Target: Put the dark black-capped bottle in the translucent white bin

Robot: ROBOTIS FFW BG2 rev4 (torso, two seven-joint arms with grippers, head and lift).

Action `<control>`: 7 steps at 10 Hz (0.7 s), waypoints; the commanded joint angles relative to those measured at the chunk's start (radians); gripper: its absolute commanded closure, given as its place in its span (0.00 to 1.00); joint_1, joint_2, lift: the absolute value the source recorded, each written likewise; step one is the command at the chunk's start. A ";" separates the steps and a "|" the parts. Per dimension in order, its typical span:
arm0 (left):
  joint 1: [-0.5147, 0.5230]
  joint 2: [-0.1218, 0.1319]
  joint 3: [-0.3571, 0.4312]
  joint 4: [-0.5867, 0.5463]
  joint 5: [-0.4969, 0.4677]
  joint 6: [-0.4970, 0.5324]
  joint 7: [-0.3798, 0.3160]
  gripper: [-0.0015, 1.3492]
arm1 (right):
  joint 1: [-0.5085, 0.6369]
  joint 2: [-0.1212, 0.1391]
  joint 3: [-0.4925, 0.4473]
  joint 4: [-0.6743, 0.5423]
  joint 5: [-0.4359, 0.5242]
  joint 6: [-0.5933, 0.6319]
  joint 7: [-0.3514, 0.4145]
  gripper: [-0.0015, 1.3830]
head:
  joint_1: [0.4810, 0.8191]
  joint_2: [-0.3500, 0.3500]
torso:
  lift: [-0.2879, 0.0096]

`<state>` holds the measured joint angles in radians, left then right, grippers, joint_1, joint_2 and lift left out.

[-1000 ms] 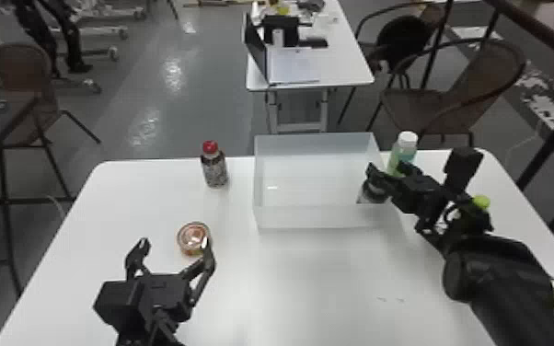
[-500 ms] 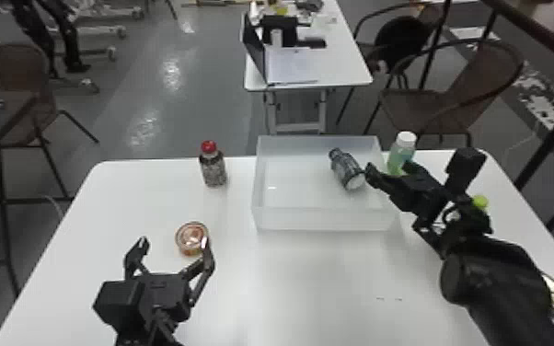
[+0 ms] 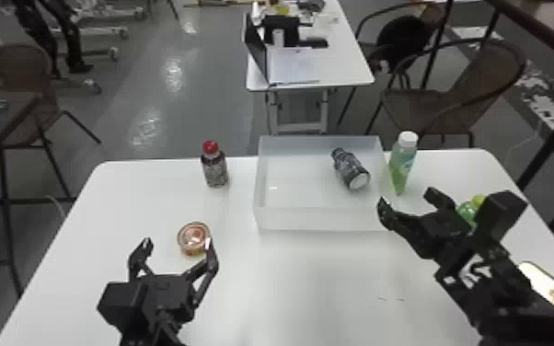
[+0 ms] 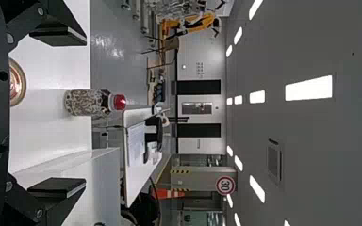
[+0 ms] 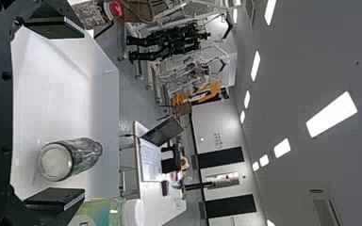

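In the head view the dark bottle [image 3: 351, 169] lies on its side in the right part of the translucent bin [image 3: 317, 218], its black cap toward the back. My right gripper [image 3: 407, 204] is open just off the bin's front right corner, apart from the bottle. The right wrist view shows the bottle [image 5: 69, 158] base-first inside the bin [image 5: 104, 94], and the right gripper [image 5: 59, 113] with its fingers wide apart. My left gripper [image 3: 178, 244] is parked at the front left, open and holding nothing; its spread fingers also appear in the left wrist view, the gripper [image 4: 59, 113] facing a red-capped bottle [image 4: 92, 102].
A red-capped bottle [image 3: 215, 165] stands left of the bin. A round tin [image 3: 193, 238] sits close to the left gripper. A white-capped green bottle [image 3: 402, 161] stands against the bin's right side; another green bottle [image 3: 468, 210] and a gold-rimmed tin [image 3: 548, 285] are by the right arm.
The dark bottle came out of the right gripper and now lies in the bin. The right gripper opened and moved back to the right. The left arm has stayed put.
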<state>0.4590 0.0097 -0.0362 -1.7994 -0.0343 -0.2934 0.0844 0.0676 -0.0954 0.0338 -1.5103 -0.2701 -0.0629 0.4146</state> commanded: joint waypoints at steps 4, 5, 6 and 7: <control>0.027 0.000 0.006 -0.009 0.007 -0.001 0.002 0.17 | 0.339 -0.014 -0.032 -0.334 0.120 0.080 -0.037 0.08 | 0.63 0.62 | 0.85; 0.036 -0.005 0.009 -0.014 0.004 0.000 0.003 0.17 | 0.348 0.002 -0.032 -0.330 0.115 0.069 -0.043 0.08 | 0.63 0.61 | 0.85; 0.038 0.000 0.007 -0.015 0.004 0.002 0.003 0.17 | 0.348 0.014 -0.037 -0.329 0.121 0.064 -0.043 0.08 | 0.63 0.61 | 0.85; 0.035 0.010 -0.004 -0.018 0.008 0.008 0.006 0.17 | 0.345 0.013 -0.037 -0.326 0.123 0.063 -0.036 0.08 | 0.63 0.61 | 0.85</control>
<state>0.4951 0.0141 -0.0341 -1.8161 -0.0287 -0.2886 0.0901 0.4141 -0.0830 -0.0026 -1.8388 -0.1486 0.0013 0.3775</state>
